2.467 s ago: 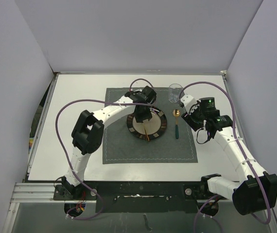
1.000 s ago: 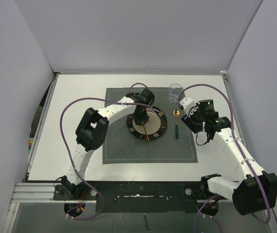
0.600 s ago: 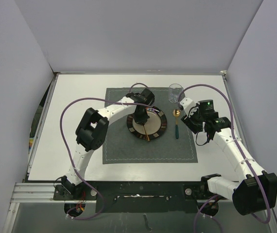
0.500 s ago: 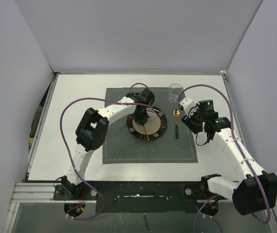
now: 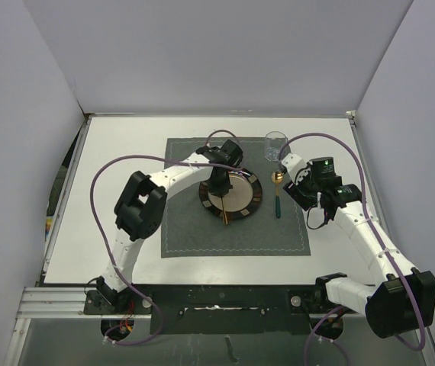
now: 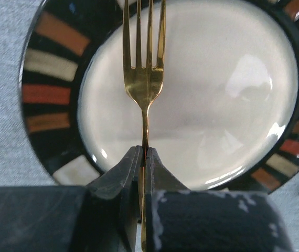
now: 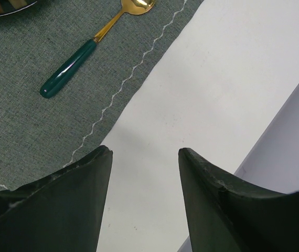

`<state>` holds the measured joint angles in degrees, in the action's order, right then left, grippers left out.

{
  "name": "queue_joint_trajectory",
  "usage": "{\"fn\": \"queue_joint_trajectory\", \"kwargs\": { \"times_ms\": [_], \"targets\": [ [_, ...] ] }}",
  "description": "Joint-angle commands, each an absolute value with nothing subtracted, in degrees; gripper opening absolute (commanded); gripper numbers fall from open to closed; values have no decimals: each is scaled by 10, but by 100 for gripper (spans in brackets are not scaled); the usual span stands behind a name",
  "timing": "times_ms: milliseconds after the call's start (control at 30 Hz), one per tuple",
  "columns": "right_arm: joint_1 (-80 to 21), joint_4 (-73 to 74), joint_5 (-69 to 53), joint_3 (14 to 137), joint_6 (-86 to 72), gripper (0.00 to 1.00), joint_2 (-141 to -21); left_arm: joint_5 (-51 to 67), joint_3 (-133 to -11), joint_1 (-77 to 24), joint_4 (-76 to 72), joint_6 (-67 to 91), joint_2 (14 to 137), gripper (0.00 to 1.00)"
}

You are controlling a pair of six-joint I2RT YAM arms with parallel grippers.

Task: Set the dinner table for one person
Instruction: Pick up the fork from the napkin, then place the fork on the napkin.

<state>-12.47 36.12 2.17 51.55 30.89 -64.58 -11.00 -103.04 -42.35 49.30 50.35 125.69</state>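
Left wrist view: fork pinched over the plate

The left tool point(image 6: 144, 157) has its 2 dark fingers point(image 6: 119, 173) pressed together on the thin gold neck of the fork point(image 6: 145, 79), just behind the head. The 4 tines point away from the camera across the cream centre of the plate point(image 6: 50, 68), whose black rim carries orange and white blocks. Whether the fork rests on the plate or hangs just above it cannot be told.

From the top external camera, the left tool point(image 5: 223, 181) points downward over the far half of the plate point(image 5: 256, 200), and the fork's handle point(image 5: 223, 212) runs out from under it toward the near rim. The left arm rises from its base at the near edge, bends at a black elbow over the bare tabletop left of the placemat point(image 5: 187, 229), then reaches right and away to the wrist.

The right tool point(image 7: 144, 157) has its jaws apart with nothing between them. It hangs over bare tabletop point(image 7: 202, 105), just beside the placemat's stitched right edge. The spoon point(image 7: 81, 60), gold bowl and green handle, lies on the placemat to the right of the plate. The right arm stretches from its near-right base up and leftward, its tool point(image 5: 290, 169) near the glass point(image 5: 275, 146) standing at the placemat's far right corner.

The white tabletop point(image 5: 118, 168) lies under all of this, filling the floor of the enclosure.
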Motion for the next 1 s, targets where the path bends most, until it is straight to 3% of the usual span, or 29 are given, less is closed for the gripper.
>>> {"fn": "queue_joint_trajectory", "kwargs": {
  "times_ms": [0,300,533,700,967],
  "targets": [
    [-128,327,30,513,310,55,-642,-123,-1002,-430,483,478,1131,0],
    [-129,330,22,512,308,55,-651,-138,-951,-424,539,443,996,0],
    [-128,335,19,513,307,55,-664,-123,-807,-355,507,451,917,0],
    [-128,340,19,515,304,55,-666,-104,-761,-329,454,448,931,0],
    [-119,332,25,515,294,56,-660,-80,-790,-329,406,406,1021,0]
  ]
}}
